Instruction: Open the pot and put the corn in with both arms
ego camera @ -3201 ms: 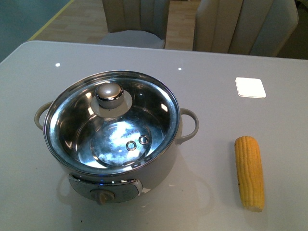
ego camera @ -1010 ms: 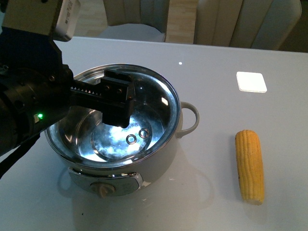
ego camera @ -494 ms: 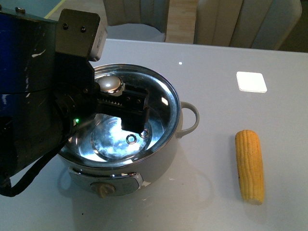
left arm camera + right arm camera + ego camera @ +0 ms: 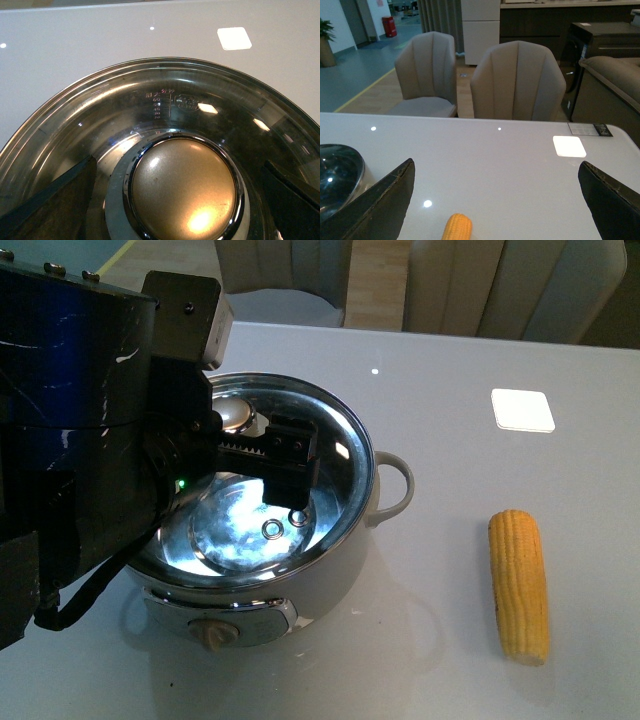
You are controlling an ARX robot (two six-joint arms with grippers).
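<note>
The cream-white pot [image 4: 330, 585] stands on the table with its glass lid [image 4: 335, 455] on. The lid's steel knob [image 4: 236, 415] also shows in the left wrist view [image 4: 182, 187]. My left gripper [image 4: 240, 440] is open, low over the lid, with one finger on each side of the knob and apart from it. The yellow corn [image 4: 520, 585] lies on the table right of the pot. In the right wrist view my right gripper [image 4: 497, 200] is open and empty above the table, with one end of the corn [image 4: 457, 227] between its fingers; this gripper is out of the front view.
A white square light is reflected on the grey table [image 4: 440, 420] at the back right. Beige chairs [image 4: 517, 80] stand behind the far edge. The bulky left arm [image 4: 80, 440] hides the pot's left side.
The left arm has come in over the pot from the left and lowered. Its open fingers have moved in around the lid's knob. Pot and corn have not moved.
</note>
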